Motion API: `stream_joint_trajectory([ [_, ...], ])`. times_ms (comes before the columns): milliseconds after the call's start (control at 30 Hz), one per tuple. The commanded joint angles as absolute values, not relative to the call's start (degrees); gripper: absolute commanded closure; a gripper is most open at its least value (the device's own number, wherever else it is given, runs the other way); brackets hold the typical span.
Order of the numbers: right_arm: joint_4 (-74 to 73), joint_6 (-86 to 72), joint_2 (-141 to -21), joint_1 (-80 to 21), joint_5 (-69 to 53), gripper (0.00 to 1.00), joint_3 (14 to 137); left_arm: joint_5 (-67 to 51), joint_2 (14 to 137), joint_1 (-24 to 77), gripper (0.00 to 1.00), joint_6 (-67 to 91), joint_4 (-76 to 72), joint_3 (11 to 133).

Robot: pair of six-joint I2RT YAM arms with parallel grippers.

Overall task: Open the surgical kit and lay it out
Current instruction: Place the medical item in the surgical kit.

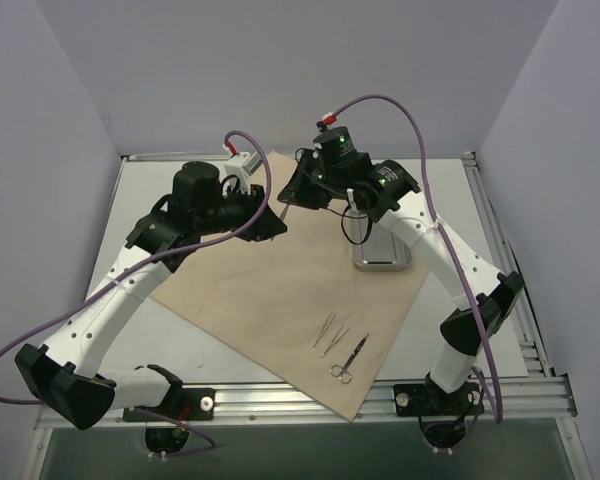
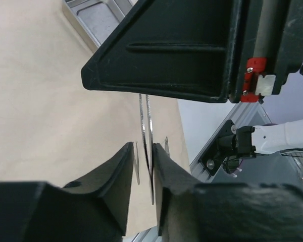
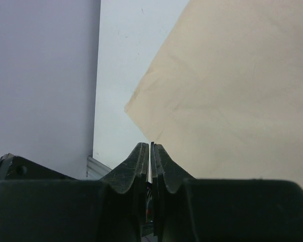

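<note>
The beige wrap sheet (image 1: 260, 290) (image 2: 50, 101) (image 3: 232, 101) lies spread flat on the table. On its right part stands the steel tray (image 1: 383, 262) (image 2: 98, 22). Two tweezers (image 1: 325, 328) and the scissors (image 1: 350, 360) lie near the sheet's front corner. Above the sheet's far part, my right gripper (image 1: 288, 197) (image 3: 150, 145) is shut on the top of another thin pair of tweezers (image 2: 149, 121) that hangs down. My left gripper (image 1: 277, 222) (image 2: 142, 146) has its fingers on either side of these tweezers. The blades rest against one finger, and a gap shows on the other side.
An aluminium rail (image 1: 310, 400) runs along the near table edge, with more rail at the right (image 1: 500, 240). Grey walls close in the back and both sides. A small white fixture (image 1: 242, 160) sits on the left arm's wrist. Purple cables loop above both arms.
</note>
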State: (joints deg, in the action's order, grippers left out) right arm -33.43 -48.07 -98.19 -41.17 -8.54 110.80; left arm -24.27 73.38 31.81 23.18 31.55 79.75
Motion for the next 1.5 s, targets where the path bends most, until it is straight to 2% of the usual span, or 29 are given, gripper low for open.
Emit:
stream_joint_trajectory([
  [0,-33.7,-46.9,-98.7,-41.7,-7.4,1.0,113.0,-23.5,73.2,32.0,0.71,22.7,31.9,83.4],
  [100,-33.9,-46.5,-99.0,-41.7,-7.8,1.0,113.1,-22.4,73.7,31.9,0.88,22.6,32.2,84.1],
  [133,-34.2,-45.9,-99.1,-41.6,-8.3,0.95,113.1,-21.8,74.1,32.1,0.97,22.3,32.3,84.3],
  [200,-36.5,-45.8,-98.7,-40.5,-7.4,0.66,113.1,-20.7,74.4,32.4,0.98,21.9,33.0,84.6],
  [233,-37.2,-45.7,-98.4,-39.8,-6.3,0.47,112.6,-19.2,74.5,32.8,0.98,20.9,33.7,84.4],
  [267,-37.9,-45.4,-97.0,-38.9,-5.8,0.38,110.8,-18.1,74.2,33.9,0.98,20.4,33.7,83.1],
  [333,-38.3,-45.4,-94.1,-35.4,-5.0,0.31,108.2,-13.6,72.4,35.6,0.98,19.3,33.0,80.7],
  [433,-38.5,-45.0,-90.7,-30.5,-5.5,0.29,102.2,-9.5,70.5,39.3,0.98,19.2,31.3,74.9],
  [567,-40.9,-41.8,-85.2,-18.3,-8.1,0.28,96.6,-6.0,69.8,44.2,0.98,20.3,28.0,67.9],
  [800,-44.7,-35.8,-81.7,-5.2,-12.4,0.28,91.9,-6.5,73.5,51.2,0.98,23.1,20.1,58.6],
  [1233,-45.4,-34.5,-81.2,-1.8,-14.8,0.28,89.0,-6.2,85.4,58.3,0.98,28.1,12.1,54.0],
  [1467,-45.9,-34.2,-80.6,-1.3,-14.8,0.28,87.5,-3.3,86.8,59.2,0.98,29.1,9.6,51.9],
])
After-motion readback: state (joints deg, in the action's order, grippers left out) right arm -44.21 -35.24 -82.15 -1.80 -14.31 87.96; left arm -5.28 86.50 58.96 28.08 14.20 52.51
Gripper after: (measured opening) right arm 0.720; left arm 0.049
